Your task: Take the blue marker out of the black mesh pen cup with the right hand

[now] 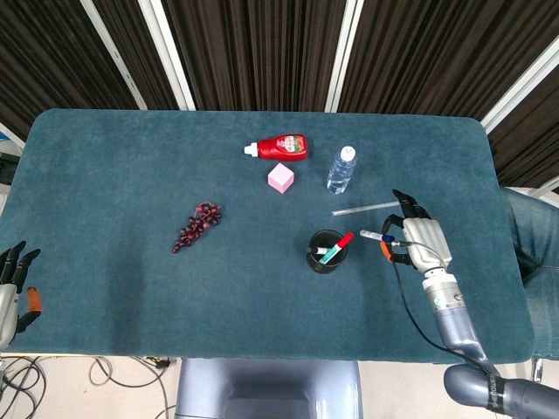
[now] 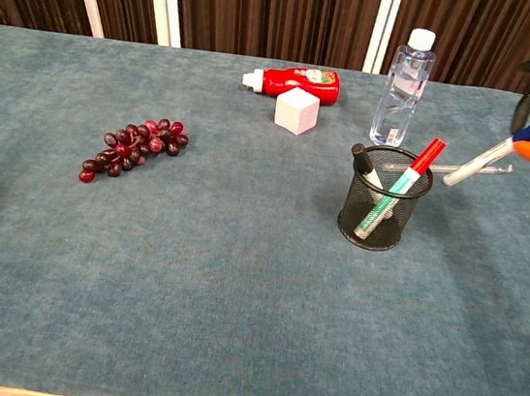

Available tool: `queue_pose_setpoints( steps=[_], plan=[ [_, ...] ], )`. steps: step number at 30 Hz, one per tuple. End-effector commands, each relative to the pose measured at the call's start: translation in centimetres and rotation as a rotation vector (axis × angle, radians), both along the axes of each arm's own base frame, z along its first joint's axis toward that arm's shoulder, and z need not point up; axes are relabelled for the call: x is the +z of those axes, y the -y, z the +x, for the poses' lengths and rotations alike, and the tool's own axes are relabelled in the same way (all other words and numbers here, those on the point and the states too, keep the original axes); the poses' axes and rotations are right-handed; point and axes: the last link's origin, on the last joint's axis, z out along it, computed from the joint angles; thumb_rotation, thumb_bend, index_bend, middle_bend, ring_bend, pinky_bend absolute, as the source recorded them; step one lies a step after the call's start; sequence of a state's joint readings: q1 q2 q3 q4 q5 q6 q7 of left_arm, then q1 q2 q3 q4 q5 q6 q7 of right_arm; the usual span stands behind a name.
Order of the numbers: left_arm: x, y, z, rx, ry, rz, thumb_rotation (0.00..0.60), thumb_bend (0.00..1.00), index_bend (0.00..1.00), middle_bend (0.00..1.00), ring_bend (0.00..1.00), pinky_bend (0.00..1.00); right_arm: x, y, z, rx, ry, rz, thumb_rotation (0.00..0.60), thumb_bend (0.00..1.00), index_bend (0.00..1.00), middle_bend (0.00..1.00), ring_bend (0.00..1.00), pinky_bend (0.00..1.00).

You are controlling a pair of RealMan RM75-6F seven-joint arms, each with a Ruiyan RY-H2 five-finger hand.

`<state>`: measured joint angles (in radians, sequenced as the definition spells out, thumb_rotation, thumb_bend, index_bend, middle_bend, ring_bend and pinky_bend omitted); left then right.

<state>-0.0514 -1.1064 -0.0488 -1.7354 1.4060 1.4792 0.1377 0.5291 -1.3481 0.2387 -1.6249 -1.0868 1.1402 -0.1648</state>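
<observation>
From the head view, the right hand [image 1: 417,242] pinches the slim white blue-capped marker [image 1: 374,236] beside the round black mesh pen cup [image 1: 326,252]; the left hand [image 1: 10,284] rests open. From the chest view, the marker [image 2: 491,154] looks light, stiff and smooth, best gripped at mid-barrel.

We see the pen cup [image 1: 327,251] right of centre on the worktop [image 1: 113,157], two markers [image 2: 393,188] standing in it. Right hand [image 1: 417,240] sits just right of the cup, holding the marker [image 2: 494,153] out over the worktop. A thin rod [image 1: 365,208] lies behind cup and hand. Bottle [image 1: 342,168] stands behind the cup, cube [image 1: 280,178] to its left, sauce bottle [image 1: 279,147] lying behind the cube. Grapes [image 1: 196,226] sit well left of the cup. Left hand [image 1: 12,284] hangs off the worktop's near-left corner.
</observation>
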Motion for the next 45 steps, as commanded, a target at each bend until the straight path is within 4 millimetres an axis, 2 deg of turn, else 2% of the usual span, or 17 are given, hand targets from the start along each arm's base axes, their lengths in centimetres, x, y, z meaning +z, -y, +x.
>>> queue_pose_setpoints(
  steps=[1, 7, 9, 12, 13, 15, 17, 20, 26, 29, 33, 37, 40, 42, 45],
  plan=[
    [0.0, 0.0, 0.0, 0.002, 0.001, -0.001, 0.6, 0.7, 0.12, 0.0, 0.0, 0.08, -0.8, 0.2, 0.4, 0.005, 0.01, 0.004, 0.6, 0.48, 0.59, 0.0, 0.0, 0.17],
    [0.1, 0.0, 0.0, 0.001, 0.001, 0.001, 0.6, 0.7, 0.12, 0.0, 0.0, 0.08, -2.0, -0.1, 0.6, 0.002, 0.005, 0.038, 0.6, 0.47, 0.59, 0.0, 0.0, 0.17],
    [0.1, 0.0, 0.0, 0.001, 0.003, 0.003, 0.6, 0.7, 0.12, 0.0, 0.0, 0.08, -2.0, -0.5, 0.7, 0.004, 0.006, 0.051, 0.6, 0.45, 0.54, 0.0, 0.0, 0.17],
    [0.0, 0.0, 0.0, 0.001, 0.004, 0.003, 0.6, 0.7, 0.12, 0.0, 0.0, 0.09, -2.0, -1.2, 0.9, 0.008, 0.009, 0.082, 0.6, 0.35, 0.36, 0.0, 0.0, 0.17],
    [0.0, 0.0, 0.0, 0.0, 0.003, 0.003, 0.6, 0.7, 0.12, 0.0, 0.0, 0.09, -2.1, -1.5, 0.9, 0.009, 0.004, 0.099, 0.6, 0.3, 0.27, 0.0, 0.0, 0.17],
    [0.0, 0.0, 0.0, -0.003, 0.001, 0.004, 0.6, 0.7, 0.12, 0.0, 0.0, 0.09, -2.0, -2.3, 1.1, 0.004, -0.008, 0.137, 0.6, 0.25, 0.16, 0.0, 0.0, 0.17],
    [0.0, 0.0, 0.0, -0.003, 0.002, 0.004, 0.6, 0.7, 0.12, 0.0, 0.0, 0.09, -1.9, -3.0, 1.3, 0.001, -0.014, 0.164, 0.6, 0.22, 0.08, 0.0, 0.0, 0.17],
    [0.0, 0.0, 0.0, -0.002, 0.001, 0.005, 0.6, 0.7, 0.12, 0.0, 0.0, 0.09, -1.7, -4.2, 1.5, -0.006, -0.016, 0.201, 0.6, 0.19, 0.01, 0.0, 0.0, 0.17],
    [0.0, 0.0, 0.0, -0.003, 0.0, 0.005, 0.6, 0.7, 0.12, 0.0, 0.01, 0.09, -0.7, -5.3, 2.1, 0.003, -0.021, 0.217, 0.6, 0.17, 0.0, 0.0, 0.0, 0.17],
    [0.0, 0.0, 0.0, -0.005, -0.003, 0.006, 0.6, 0.7, 0.12, 0.0, 0.01, 0.09, 0.3, -5.1, 2.0, 0.035, -0.069, 0.153, 0.6, 0.17, 0.0, 0.0, 0.0, 0.17],
    [0.1, 0.0, 0.0, -0.009, -0.008, 0.008, 0.6, 0.7, 0.12, 0.0, 0.01, 0.09, 1.8, -5.3, 0.9, 0.054, -0.123, 0.047, 0.6, 0.17, 0.0, 0.0, 0.0, 0.17],
    [0.1, 0.0, 0.0, -0.013, -0.015, 0.01, 0.6, 0.7, 0.12, 0.0, 0.01, 0.09, 3.4, -6.3, -1.2, 0.052, -0.141, -0.023, 0.6, 0.17, 0.0, 0.0, 0.0, 0.17],
    [0.1, 0.0, 0.1, -0.012, -0.013, 0.013, 0.6, 0.7, 0.12, 0.0, 0.01, 0.09, 4.8, -7.6, -3.6, 0.025, -0.202, -0.082, 0.6, 0.17, 0.0, 0.0, 0.0, 0.17],
    [0.1, 0.0, 0.1, -0.012, -0.015, 0.012, 0.6, 0.7, 0.12, 0.0, 0.01, 0.09, 6.0, -9.4, -5.6, -0.018, -0.244, -0.126, 0.6, 0.17, 0.0, 0.0, 0.0, 0.17],
    [0.0, 0.0, 0.1, -0.018, -0.024, 0.007, 0.6, 0.7, 0.12, 0.0, 0.01, 0.09, 6.8, -11.9, -7.2, -0.044, -0.259, -0.141, 0.6, 0.17, 0.0, 0.0, 0.0, 0.17]
  ],
)
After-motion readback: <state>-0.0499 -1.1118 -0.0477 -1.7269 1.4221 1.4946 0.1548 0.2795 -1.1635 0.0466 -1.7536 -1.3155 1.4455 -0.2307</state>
